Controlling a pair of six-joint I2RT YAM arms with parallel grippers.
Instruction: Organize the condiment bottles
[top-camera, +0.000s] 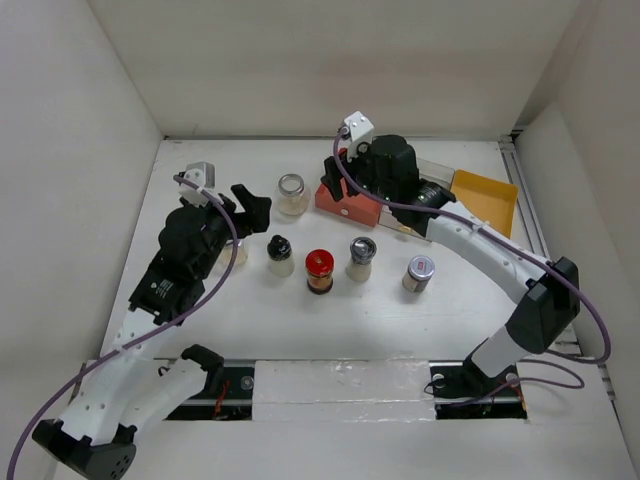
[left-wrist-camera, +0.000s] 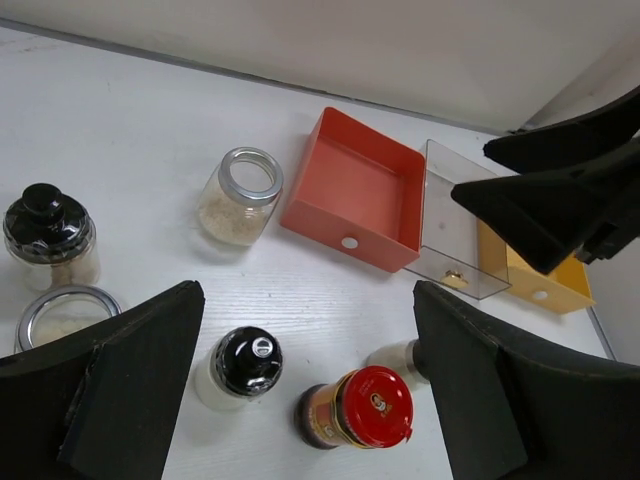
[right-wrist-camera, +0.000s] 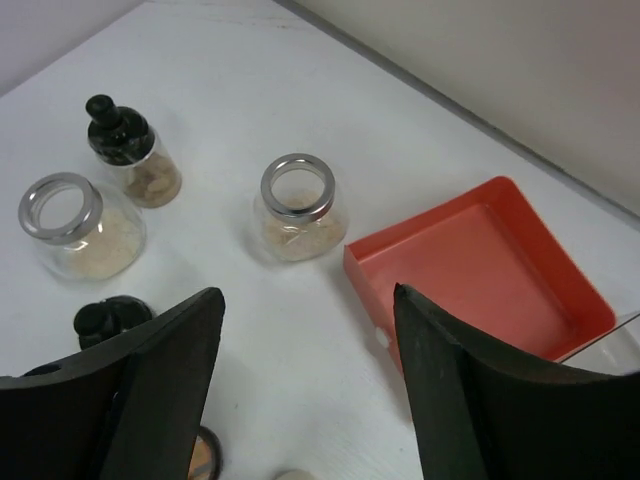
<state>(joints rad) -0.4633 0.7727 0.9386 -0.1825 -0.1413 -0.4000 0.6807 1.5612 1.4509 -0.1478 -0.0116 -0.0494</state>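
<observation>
Left wrist view, six condiment bottles; three trays

The table is white and matt, with a fine wood-like grain. The red tray is smooth, slightly glossy plastic, and the clear tray is transparent plastic. The open jar is clear glass with a shiny metal rim. The red-lidded bottle and the black-capped bottle have glossy plastic tops. The 2 fingers of the left gripper are matt black.
</observation>
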